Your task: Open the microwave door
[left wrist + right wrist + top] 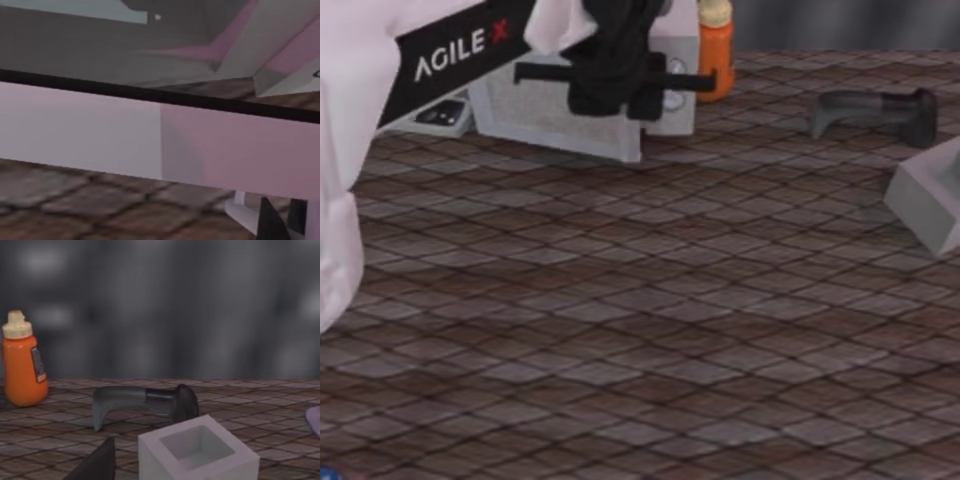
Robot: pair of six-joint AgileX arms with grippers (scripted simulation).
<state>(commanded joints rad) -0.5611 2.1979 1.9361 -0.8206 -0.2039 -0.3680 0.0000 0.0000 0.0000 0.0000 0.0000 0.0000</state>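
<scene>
White-grey and boxy, the microwave (665, 95) stands at the upper centre-left of the top view, largely hidden behind the left arm. Its door (555, 115), with the speckled mesh window, looks swung partly out from the body, the free edge angled toward the lower part of the frame. The left end effector (615, 75) sits right at the front of the microwave, beside the two silver knobs (673, 98); whether its fingers are apart or together on anything I cannot tell, since the black wrist hardware covers them. The left wrist view is filled by a pale panel with a dark top edge, very close to the lens, with brown tiled worktop (75, 205) beneath.

I judge the opening swing to be under way rather than finished. The next move probably calls for carrying the door's free edge further round its hinge in an arc, without dragging the oven across the worktop.

The right arm is not visible in the top view, and only a dark sliver of its end effector shows in its wrist view. That view shows an orange bottle (22, 362), a dark handheld scanner (145, 405) and a grey open box (197, 452).

Readable writing: "AGILE X" on the left arm's black band (460, 45). The bottle's label is too small to read.
</scene>
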